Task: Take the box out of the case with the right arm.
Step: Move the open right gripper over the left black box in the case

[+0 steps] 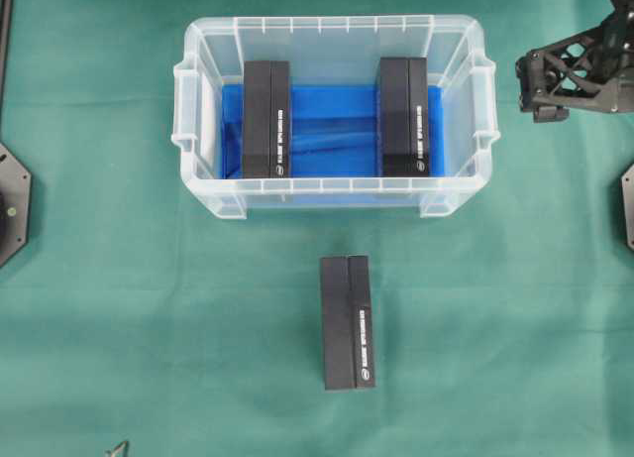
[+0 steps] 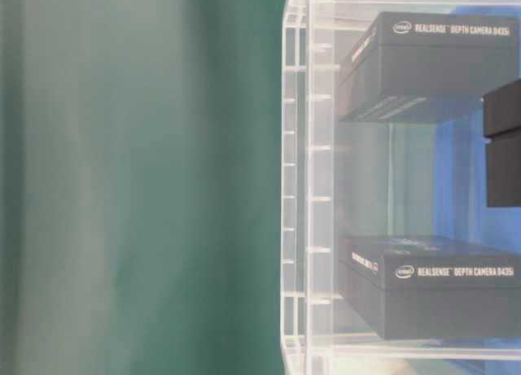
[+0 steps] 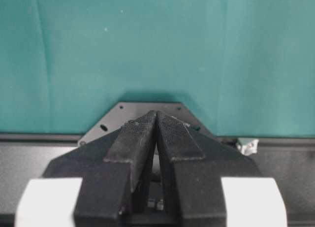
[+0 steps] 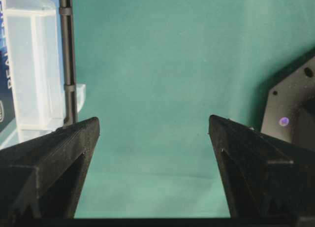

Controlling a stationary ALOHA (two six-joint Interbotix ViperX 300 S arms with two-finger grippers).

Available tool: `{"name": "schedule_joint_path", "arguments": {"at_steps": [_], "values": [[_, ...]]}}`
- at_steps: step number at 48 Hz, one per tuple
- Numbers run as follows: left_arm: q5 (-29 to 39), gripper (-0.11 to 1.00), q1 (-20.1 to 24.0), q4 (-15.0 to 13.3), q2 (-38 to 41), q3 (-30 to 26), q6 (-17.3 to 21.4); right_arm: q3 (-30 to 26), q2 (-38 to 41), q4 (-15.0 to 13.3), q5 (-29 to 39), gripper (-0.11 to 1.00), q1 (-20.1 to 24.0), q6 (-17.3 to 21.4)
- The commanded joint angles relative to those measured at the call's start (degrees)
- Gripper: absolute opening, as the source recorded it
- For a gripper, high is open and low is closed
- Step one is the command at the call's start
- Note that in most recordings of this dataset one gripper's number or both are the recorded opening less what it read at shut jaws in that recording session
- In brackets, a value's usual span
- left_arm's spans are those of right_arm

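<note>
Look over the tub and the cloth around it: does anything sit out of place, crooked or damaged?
One black box lies outside the clear tub, on the green cloth in front of it, while two matching boxes stand inside on the blue lining. All three sit roughly parallel. No damage or spill shows.

Lighting: we log even, bright, diffuse light from above; shadows soft and short. Overhead view sharp, w/ mild glare on the case (image 1: 474, 100) rim. Table-level view: green worktop (image 2: 138, 180) blurred to streaks, box (image 2: 440, 62) lettering crisp. Left wrist view: soft shadow on cloth above left hand (image 3: 156, 119). Right wrist view: right hand (image 4: 153, 131) near parts dark, slightly soft.
</note>
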Motion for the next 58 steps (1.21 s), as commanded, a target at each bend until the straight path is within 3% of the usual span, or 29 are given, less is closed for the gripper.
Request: {"name": "schedule_joint_path", "arguments": {"at_steps": [1, 10, 20, 32, 58], "values": [[-0.26, 0.0, -0.09, -0.09, 0.26, -0.79, 0.0, -1.67, -0.62, 0.09, -0.79, 0.87, -0.18, 0.18], [-0.26, 0.0, -0.09, -0.09, 0.35, -0.7, 0.09, -4.75, 2.64, 0.44, -3.52, 0.87, -0.18, -0.09], [-0.35, 0.0, -0.09, -0.09, 0.44, -0.79, 0.0, -12.92, 11.07, 0.53, -5.27, 0.86, 0.53, -0.7], [-0.35, 0.0, -0.09, 0.0, 0.44, -0.79, 0.0, -26.54, 22.5, 0.53, -5.45, 0.86, 1.85, -2.46], [-0.09, 0.0, -0.09, -0.09, 0.09, -0.79, 0.0, -55.28, 44.91, 1.58, -5.36, 0.87, 4.75, -2.55]]}}
